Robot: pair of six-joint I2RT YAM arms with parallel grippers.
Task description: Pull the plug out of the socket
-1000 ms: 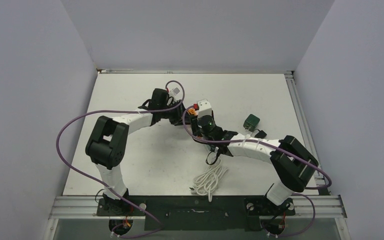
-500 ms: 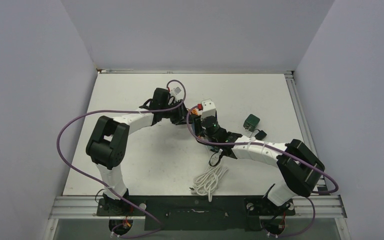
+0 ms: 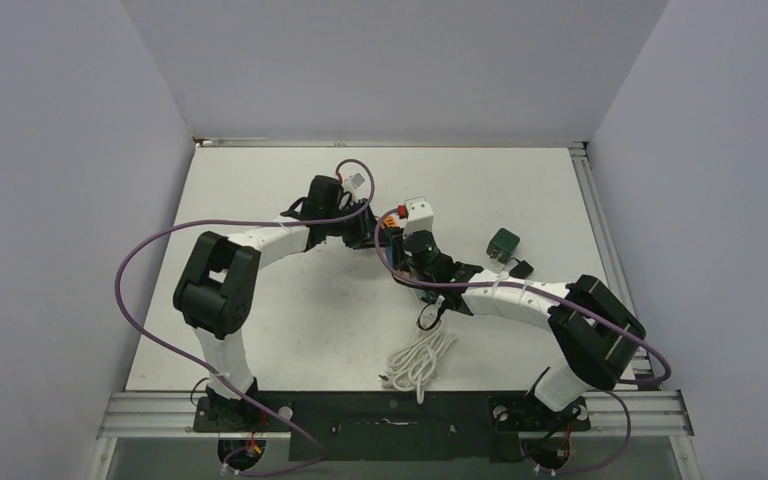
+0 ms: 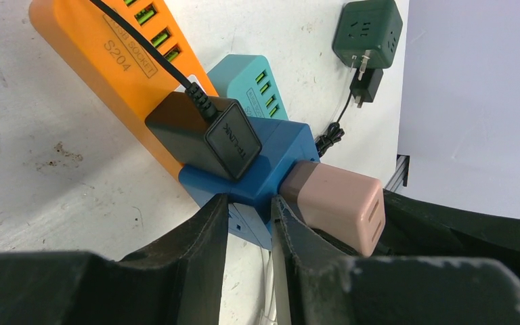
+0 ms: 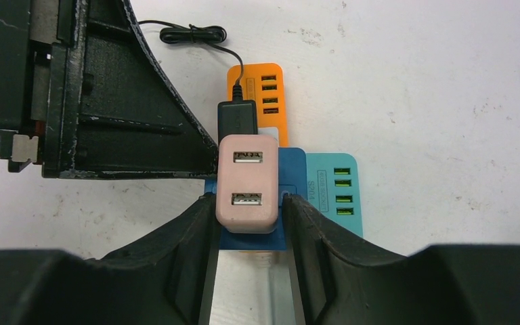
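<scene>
At the centre of the white tabletop (image 3: pixel 260 330), the right arm (image 3: pixel 520 295) has shifted slightly rightward over the last second. The left arm (image 3: pixel 260 238) shows no clear movement. The short orange plastic power strip (image 4: pixel 108 74) lies on the tabletop, with a teal power strip (image 4: pixel 244 81) just beside it. The blue cube-shaped plug with a pale pink top (image 5: pixel 247 183) sits against the orange strip's end and is not visibly separated from it.

Right claw (image 5: pixel 249 202): still closing on the plug's sides. Left claw (image 4: pixel 249 203): narrow, pinching the plug's near blue corner. A small black adapter (image 4: pixel 210 135) on a thin wire touches the plug.

Assessment: the pull has not begun, and extraction is unconfirmed. The orange strip looks unrestrained.
</scene>
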